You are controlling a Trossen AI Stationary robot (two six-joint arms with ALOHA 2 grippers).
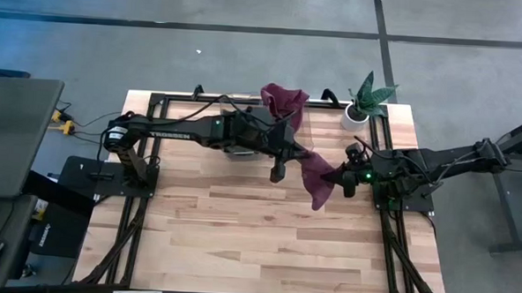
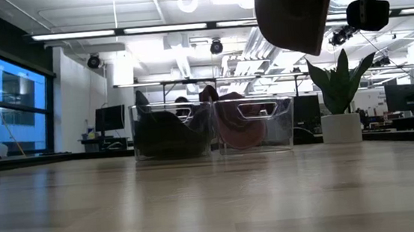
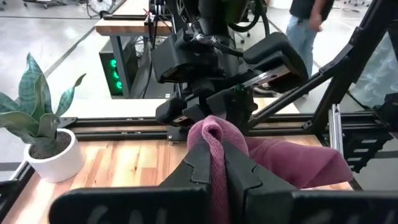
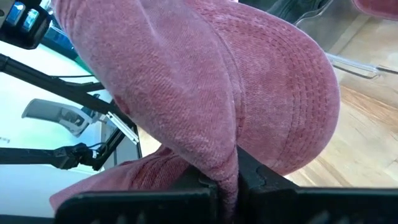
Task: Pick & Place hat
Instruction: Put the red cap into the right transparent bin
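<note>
Two claws pinch one maroon corduroy hat [image 1: 318, 177] in mid-air above the middle of the worktop [image 1: 239, 243]. The left claw [image 3: 219, 163] is clamped tight on a fold of its fabric, and the right claw [image 4: 231, 171] is clamped on its other side. Two clear bins [image 2: 212, 128] stand side by side near the far edge, beside one potted plant [image 1: 362, 102].

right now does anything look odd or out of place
Yes: the maroon hat hangs in mid-air, pinched by both the left pincer and the right pincer, crumpled between them above the table. Another maroon cloth drapes over the bins.
</note>
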